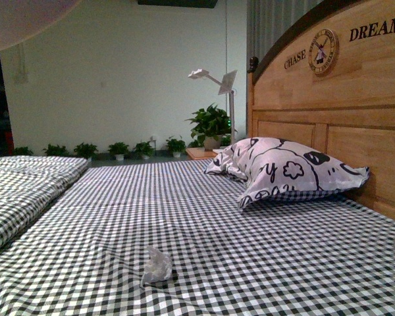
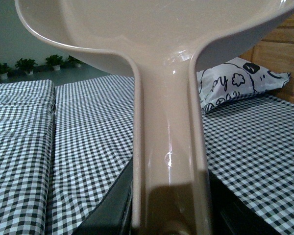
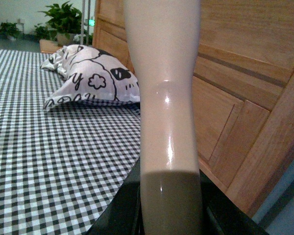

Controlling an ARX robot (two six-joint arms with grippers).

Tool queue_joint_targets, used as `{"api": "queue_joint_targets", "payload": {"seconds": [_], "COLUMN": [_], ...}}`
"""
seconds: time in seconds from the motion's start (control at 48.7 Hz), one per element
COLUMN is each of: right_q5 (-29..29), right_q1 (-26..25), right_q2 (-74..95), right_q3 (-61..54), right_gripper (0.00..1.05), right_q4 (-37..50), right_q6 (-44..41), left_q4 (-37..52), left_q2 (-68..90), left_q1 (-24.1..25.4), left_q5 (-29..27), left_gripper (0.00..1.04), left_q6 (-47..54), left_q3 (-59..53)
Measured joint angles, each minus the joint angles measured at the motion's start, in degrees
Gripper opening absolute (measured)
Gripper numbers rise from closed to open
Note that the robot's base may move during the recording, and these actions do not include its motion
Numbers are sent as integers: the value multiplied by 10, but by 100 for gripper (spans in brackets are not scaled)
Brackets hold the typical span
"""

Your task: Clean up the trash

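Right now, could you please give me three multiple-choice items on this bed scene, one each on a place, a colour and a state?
1. Where does the trash lie?
A. on the sheet, nearer the camera than the pillow
B. on top of the pillow
C. on the floor

2. What colour is the sheet?
A. plain blue
B. red stripes
C. black-and-white check

3. What is the left hand doing?
A. hanging open and empty
B. closed on the dustpan handle
C. pressing the pillow

Answers: 1 A, the wad sits on the checks, apart from the pillow. 2 C, every view shows the check. 3 B, the left wrist view shows the handle clamped in it.
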Motion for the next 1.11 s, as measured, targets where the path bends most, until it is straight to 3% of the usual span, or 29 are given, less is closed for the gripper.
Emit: {"api": "queue_joint_targets", "payload": {"seconds": [0.329, 0.452, 0.575, 0.781, 0.863, 0.966, 1.11], "right_q5": [0, 0, 0, 0, 0, 0, 0], "right_q1": [0, 0, 0, 0, 0, 0, 0], "right_q2": [0, 0, 0, 0, 0, 0, 0], "right_q3": [0, 0, 0, 0, 0, 0, 0], "right_gripper": [20, 20, 20, 20, 20, 20, 20], "right_q4": [0, 0, 0, 0, 0, 0, 0], "right_q6": [0, 0, 0, 0, 0, 0, 0], "left_q4": [-1, -181, -219, -236, -288, -375, -381], "left_q2": [0, 27, 98, 197, 253, 329, 396], "left_q1": [0, 5, 35, 78, 98, 123, 135], "left_q5": [0, 7, 42, 135, 169, 158, 117], "left_gripper": [27, 27, 27, 27, 27, 27, 27], "left_q6": [0, -59, -49, 73, 184, 334, 446], "left_q3": [0, 64, 102, 184, 218, 248, 267]}}
